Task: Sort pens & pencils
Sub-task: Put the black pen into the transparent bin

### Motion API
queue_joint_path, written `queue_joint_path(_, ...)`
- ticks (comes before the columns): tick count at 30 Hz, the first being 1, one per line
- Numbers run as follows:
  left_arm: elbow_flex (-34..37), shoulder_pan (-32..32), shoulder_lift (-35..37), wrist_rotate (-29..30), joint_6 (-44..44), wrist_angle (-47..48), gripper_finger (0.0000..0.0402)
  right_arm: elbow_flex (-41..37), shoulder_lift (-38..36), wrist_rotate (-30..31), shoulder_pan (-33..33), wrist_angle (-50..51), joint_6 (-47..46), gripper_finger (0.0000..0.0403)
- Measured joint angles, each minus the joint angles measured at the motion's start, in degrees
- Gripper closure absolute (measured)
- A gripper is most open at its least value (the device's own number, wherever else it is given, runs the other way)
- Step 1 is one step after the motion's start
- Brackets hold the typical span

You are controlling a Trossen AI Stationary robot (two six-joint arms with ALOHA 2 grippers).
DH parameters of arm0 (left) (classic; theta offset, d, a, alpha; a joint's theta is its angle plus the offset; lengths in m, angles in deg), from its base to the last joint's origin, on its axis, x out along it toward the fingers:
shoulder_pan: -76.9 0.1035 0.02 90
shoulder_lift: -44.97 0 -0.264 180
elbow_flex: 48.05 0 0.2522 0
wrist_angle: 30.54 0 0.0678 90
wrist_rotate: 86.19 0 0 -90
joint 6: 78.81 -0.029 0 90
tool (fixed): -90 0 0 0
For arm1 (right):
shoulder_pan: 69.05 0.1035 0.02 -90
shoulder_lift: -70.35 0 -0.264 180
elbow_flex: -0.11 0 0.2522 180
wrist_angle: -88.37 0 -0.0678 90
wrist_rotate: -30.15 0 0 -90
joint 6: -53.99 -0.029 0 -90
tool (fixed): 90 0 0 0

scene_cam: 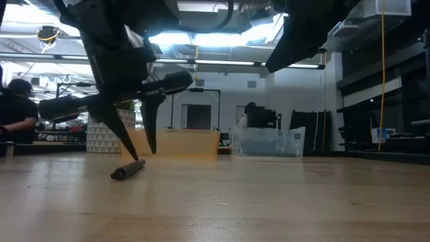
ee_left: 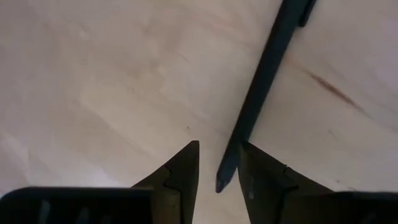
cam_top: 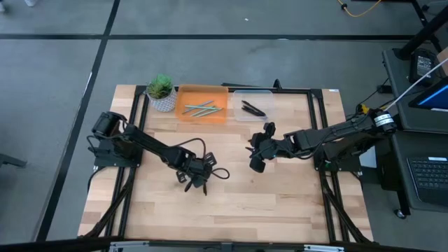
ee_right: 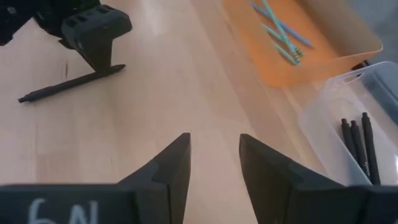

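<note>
A black pen lies on the table, its tip between the left gripper's open fingers; the right gripper hangs open.

black pen flat on table | blue-grey pencils orange tray | black pens, perhaps three, clear bin

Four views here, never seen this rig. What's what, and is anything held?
Two dark robot arms work at a wooden table. One picture looks straight down, one looks level along the tabletop, and two come from wrist cameras. The left end effector sits open, low over a black pen on the wood, one finger touching its end; the pen lies flat, not lifted. The right end effector hangs open and empty near the middle. At the back, an orange tray holds light blue-grey sticks, a clear bin holds black ones, beside a potted plant.
</note>
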Motion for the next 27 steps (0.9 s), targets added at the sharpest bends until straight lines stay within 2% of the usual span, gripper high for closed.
queue_joint_path(5,-0.19,0.17,-1.70,-2.20,-0.81,0.28,0.0306,0.00,0.00,-0.01,0.87,-0.01,0.03,0.0264)
queue_joint_path(16,-0.30,0.24,-3.72,-3.20,-0.74,1.05,0.0317,0.00,0.00,-0.01,2.52,-0.29,-0.19,0.0264)
queue_joint_path(22,-0.28,1.21,-3.76,-5.84,1.59,1.17,0.0317,0.00,0.00,0.03,2.47,-0.31,-0.26,0.0264)
queue_joint_path(27,-0.21,2.63,-3.78,-8.29,4.37,1.35,0.0337,0.00,0.00,0.03,2.47,-0.29,-0.30,0.0264)
